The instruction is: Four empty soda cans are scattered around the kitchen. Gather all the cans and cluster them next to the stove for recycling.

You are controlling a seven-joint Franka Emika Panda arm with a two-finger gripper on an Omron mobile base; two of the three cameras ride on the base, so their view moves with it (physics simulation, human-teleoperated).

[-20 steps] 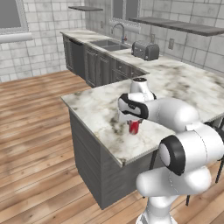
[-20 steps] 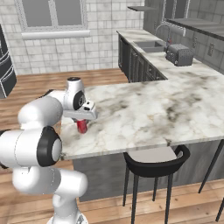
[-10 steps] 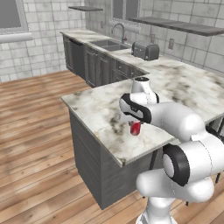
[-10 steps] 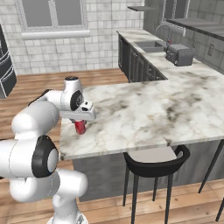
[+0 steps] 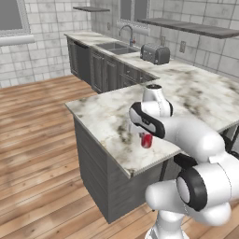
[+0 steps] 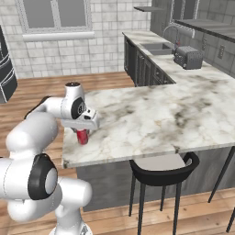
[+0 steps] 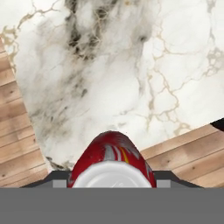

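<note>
A red soda can (image 5: 146,140) with a silver top hangs over the near corner of the marble island counter (image 5: 107,112), and my gripper (image 5: 145,135) is shut on it from above. From the right base the can (image 6: 82,137) sits just under the hand (image 6: 83,124), close to the island's left front edge (image 6: 114,158). Looking down the hand, the can (image 7: 111,157) rises between the dark fingertips (image 7: 57,178); beyond it lie marble and wood floor. I cannot tell whether the can touches the counter. The stove is out of view.
A toaster (image 5: 155,54) and a sink with faucet (image 5: 116,45) stand on the far counter run. A black stool (image 6: 163,165) is tucked under the island's front edge. Open wood floor (image 5: 37,140) lies to the left of the island.
The arm's upper links have swung round while the hand stayed over the island corner. The can, still gripped, has drifted slightly toward the counter's near edge.
</note>
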